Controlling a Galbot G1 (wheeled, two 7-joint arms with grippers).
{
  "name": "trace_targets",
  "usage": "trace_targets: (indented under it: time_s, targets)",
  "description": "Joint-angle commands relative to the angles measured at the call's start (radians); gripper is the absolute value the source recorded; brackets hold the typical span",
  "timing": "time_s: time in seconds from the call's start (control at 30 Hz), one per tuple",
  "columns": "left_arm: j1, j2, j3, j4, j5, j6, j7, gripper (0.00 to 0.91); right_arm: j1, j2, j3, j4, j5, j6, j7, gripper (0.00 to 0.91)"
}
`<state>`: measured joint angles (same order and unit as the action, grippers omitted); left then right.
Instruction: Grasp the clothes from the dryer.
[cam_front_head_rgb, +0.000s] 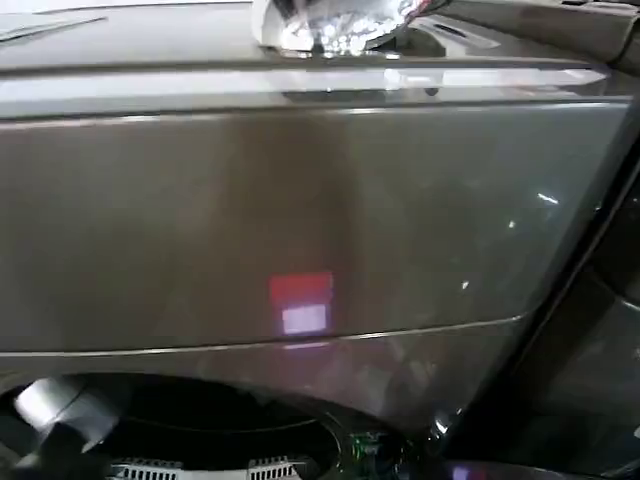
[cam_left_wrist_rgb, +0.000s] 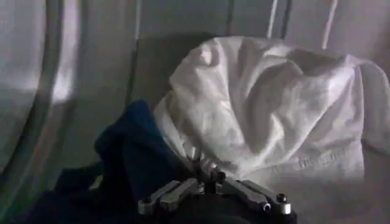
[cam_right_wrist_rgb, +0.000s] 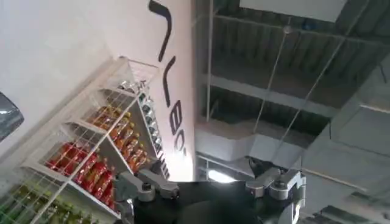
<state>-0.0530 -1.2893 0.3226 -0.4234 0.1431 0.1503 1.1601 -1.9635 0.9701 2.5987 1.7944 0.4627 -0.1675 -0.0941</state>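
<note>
Bronze-grey metal of the dryer spreads across my head view, a red and white glare on its front. Inside the ribbed drum, my left gripper is clenched on the white garment, with the navy piece just beside it. My right gripper hangs released, facing a wire rack of bottles and ceiling beams.

Count so far: two pieces of clothes in the drum, one white piece and one dark blue piece. One dryer up front. Two grippers, the left gripper and the right gripper. One wire rack of bottles, too many to count.
</note>
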Motion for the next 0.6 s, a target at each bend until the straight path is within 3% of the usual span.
trace_targets:
  time_s: [0.03,0.3,0.6]
  targets:
    - [0.054,-0.002,-0.163,-0.078,-0.146,0.01,-0.282,0.0,0.007,-0.001,-0.007,0.002,0.001,0.002,0.001,0.907]
    - [0.151,-0.014,-0.248,-0.203,-0.346,-0.065,-0.626,0.0,0.024,-0.008,-0.027,0.004,0.0,0.006,0.002,0.907]
    - [0.277,-0.037,-0.377,-0.38,-0.413,-0.145,-0.942,0.0,0.04,-0.012,-0.04,-0.005,0.0,0.025,0.007,0.907]
